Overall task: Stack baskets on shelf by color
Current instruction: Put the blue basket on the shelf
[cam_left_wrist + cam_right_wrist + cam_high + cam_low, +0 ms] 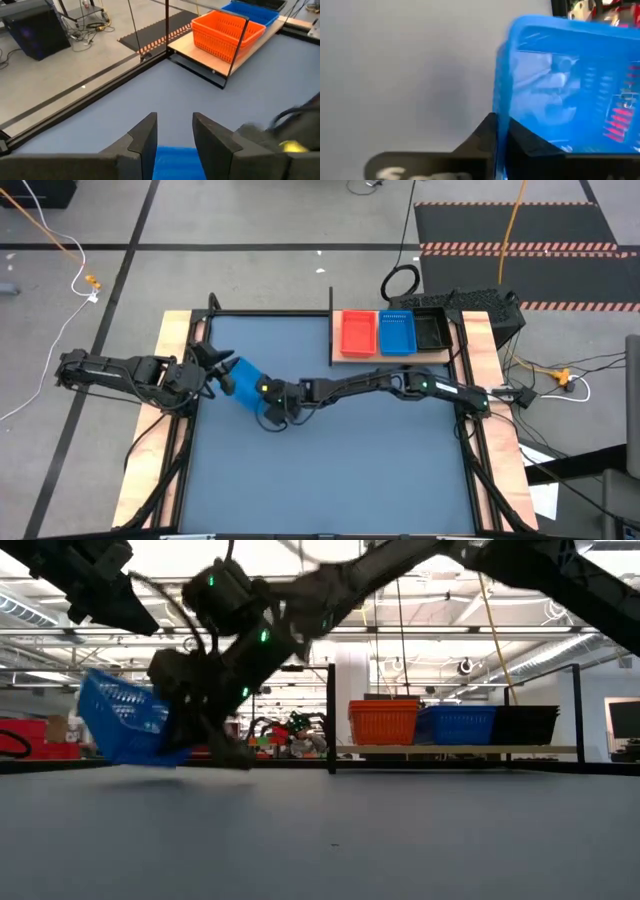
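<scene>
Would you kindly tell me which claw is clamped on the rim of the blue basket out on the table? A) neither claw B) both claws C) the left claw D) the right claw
D: the right claw pinches the blue basket's rim in its wrist view, while the left claw stands open just above the basket.

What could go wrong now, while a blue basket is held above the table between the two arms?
1. The right gripper pinches only one thin wall of the blue basket, which hangs tilted; it may slip or swing.
2. The left gripper stands open very near the same basket, so the arms may bump.
3. The shelf already holds baskets in red, blue and black; a tilted basket may catch instead of nesting.
</scene>
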`<move>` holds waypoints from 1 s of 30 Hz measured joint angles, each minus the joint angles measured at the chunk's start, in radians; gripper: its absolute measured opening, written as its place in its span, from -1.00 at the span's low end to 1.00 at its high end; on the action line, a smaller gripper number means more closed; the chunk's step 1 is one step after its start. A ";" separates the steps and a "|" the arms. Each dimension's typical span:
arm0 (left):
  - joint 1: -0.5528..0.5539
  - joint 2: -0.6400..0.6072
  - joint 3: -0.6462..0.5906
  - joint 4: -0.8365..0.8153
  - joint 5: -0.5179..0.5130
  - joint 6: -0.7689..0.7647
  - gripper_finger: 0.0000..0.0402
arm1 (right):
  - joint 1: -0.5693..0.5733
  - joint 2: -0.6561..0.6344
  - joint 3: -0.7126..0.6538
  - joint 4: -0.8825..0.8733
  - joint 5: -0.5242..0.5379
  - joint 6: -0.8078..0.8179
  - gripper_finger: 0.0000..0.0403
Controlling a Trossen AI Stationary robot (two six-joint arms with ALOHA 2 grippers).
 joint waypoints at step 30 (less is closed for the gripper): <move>-0.002 0.000 0.000 -0.041 0.035 -0.086 -0.37 | -0.062 -0.988 -0.327 -1.216 0.478 1.011 -1.00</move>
